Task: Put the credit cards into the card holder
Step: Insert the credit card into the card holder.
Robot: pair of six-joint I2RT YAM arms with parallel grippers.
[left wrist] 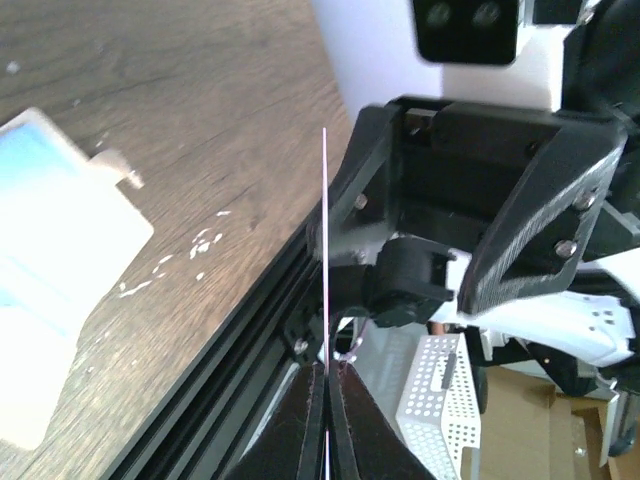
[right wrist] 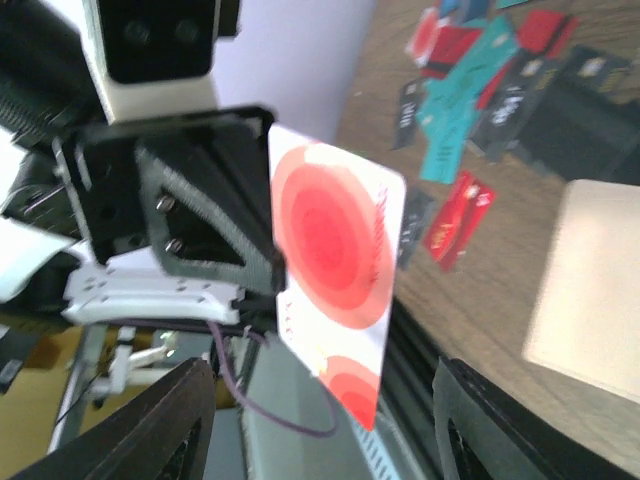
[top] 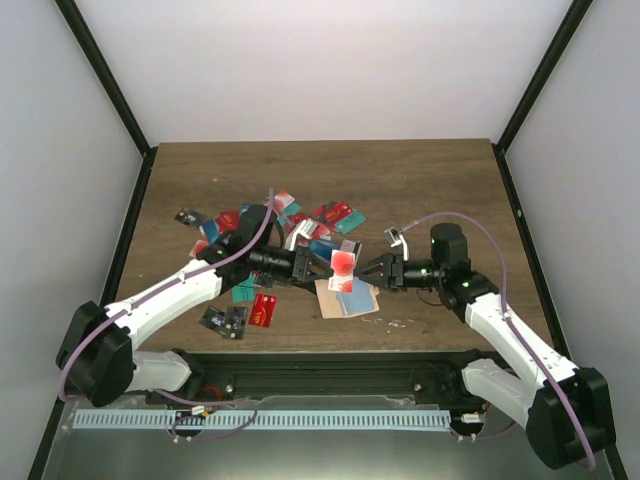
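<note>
The left gripper (top: 322, 266) reaches in above the near middle of the table (top: 420, 190), its jaws clenched on one edge of a white card with a red circle (right wrist: 335, 290). The card is lifted clear of the table and stands on edge. In the right wrist view its face shows one large red disc of concentric rings and part of a second disc near the lower corner. A thin line of print runs along one side, too blurred to read. The right gripper (top: 370, 270) faces it from the other side with its jaws released and spread wide, one on either side of the card and neither touching it. Just below the two grippers the tan card holder (top: 330, 303) lies flat on the table near the front edge, with something blue showing on it. The rest of the credit cards (top: 300, 225) lie scattered behind the left arm in red, teal, black and white. A red card (top: 265, 308) and a black card (top: 224, 320) lie apart nearer the front. Their markings are too small to make out.
</note>
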